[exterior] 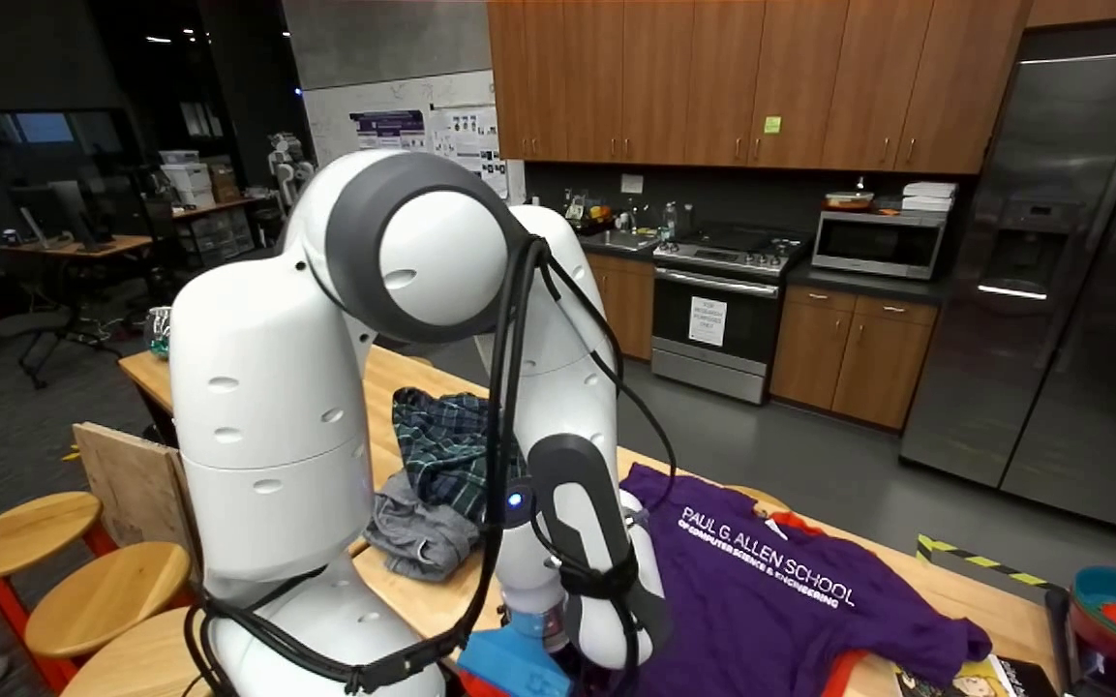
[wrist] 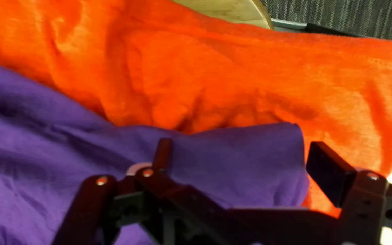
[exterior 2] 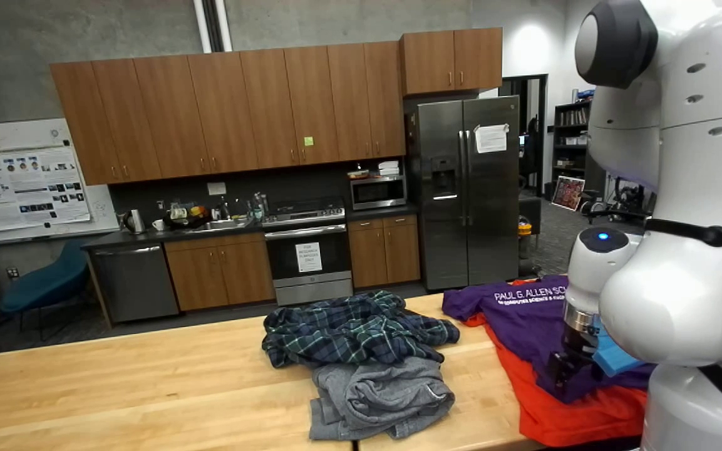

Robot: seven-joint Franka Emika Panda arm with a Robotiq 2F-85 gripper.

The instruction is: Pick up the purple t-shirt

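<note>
The purple t-shirt (exterior 2: 517, 322) lies spread over the orange cloth (exterior 2: 580, 418), so I judge that the reaching is nearly done but the lifting is not. Above the orange cloth, the gripper (wrist: 245, 161) has its jaws wide apart and holds nothing, with one end of the t-shirt showing between them; what is left, it seems, is to grasp this end and raise it.
</note>
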